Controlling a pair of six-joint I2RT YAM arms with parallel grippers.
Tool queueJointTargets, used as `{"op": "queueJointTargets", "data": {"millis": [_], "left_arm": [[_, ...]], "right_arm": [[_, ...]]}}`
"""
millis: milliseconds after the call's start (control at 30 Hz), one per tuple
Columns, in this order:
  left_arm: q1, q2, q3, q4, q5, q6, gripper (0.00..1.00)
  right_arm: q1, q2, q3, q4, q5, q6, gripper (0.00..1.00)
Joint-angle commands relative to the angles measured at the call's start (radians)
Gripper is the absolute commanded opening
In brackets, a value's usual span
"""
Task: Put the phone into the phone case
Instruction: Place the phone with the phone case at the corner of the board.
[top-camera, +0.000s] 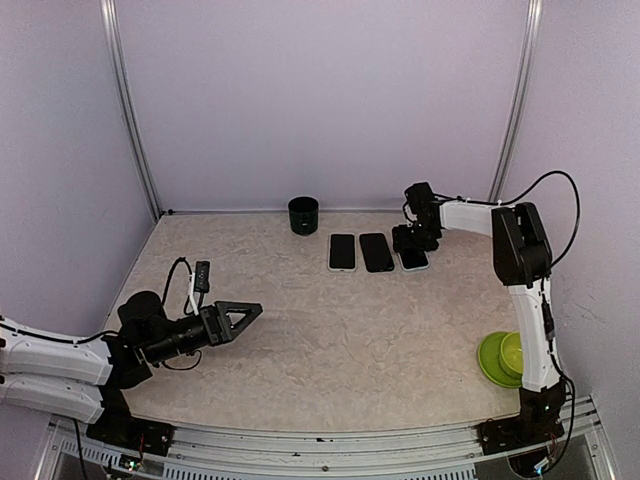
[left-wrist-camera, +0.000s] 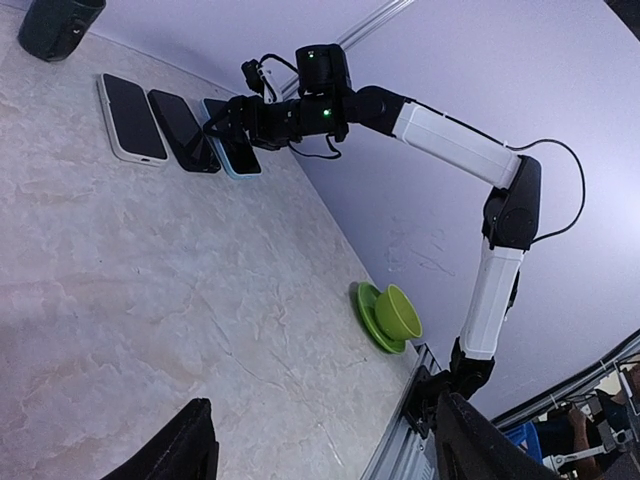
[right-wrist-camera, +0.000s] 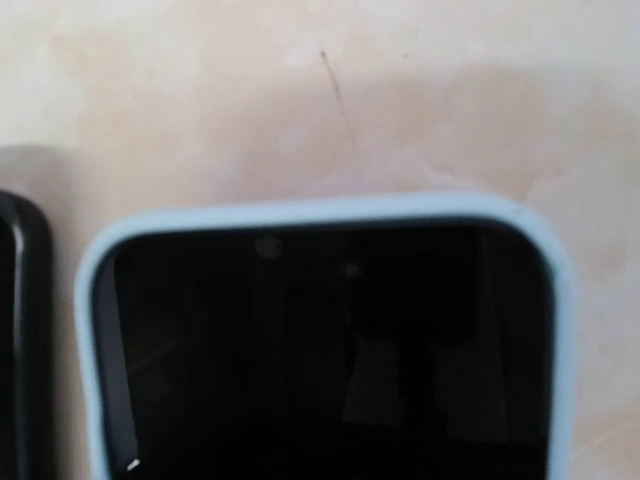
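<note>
Right wrist view: phone (right-wrist-camera: 330, 350) seemingly seated in case (right-wrist-camera: 320, 210), other end unseen; right gripper (top-camera: 412, 245) overhead, hold not tellable; left gripper (top-camera: 248, 316) splayed.

Three phones (top-camera: 376, 252) lie close side by side, with barely a gap for a finger between them. The right gripper (top-camera: 414, 238) hangs over the rightmost one. A cup (top-camera: 303, 215) stands just behind the row's left end, and the middle of the table (top-camera: 330, 340) is bare.

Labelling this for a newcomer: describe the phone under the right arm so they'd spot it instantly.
On the table's far side, right of the dark cup, three phones lie in a row. It is the rightmost phone. Only it has a pale blue rim; the others are white-rimmed and black.
</note>
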Motion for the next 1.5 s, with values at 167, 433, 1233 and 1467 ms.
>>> {"op": "queueJointTargets", "data": {"millis": [167,433,1233,1467], "left_arm": [[-0.005,-0.018,-0.008,-0.006,-0.014,0.004,0.73],[-0.005,-0.035,-0.014,-0.025,-0.025,0.005,0.73],[-0.008,0.025,-0.017,0.038,-0.022,-0.007,0.73],[-0.009,0.026,-0.007,0.031,-0.026,0.006,0.73]], "right_arm": [[-0.033,0.058,0.079,0.028,0.018,0.013,0.68],[-0.038,0.083,0.106,0.015,0.017,0.014,0.77],[-0.038,-0.069,-0.033,0.035,-0.15,0.044,0.92],[-0.038,-0.202,-0.127,0.053,-0.165,0.051,0.93]]}}
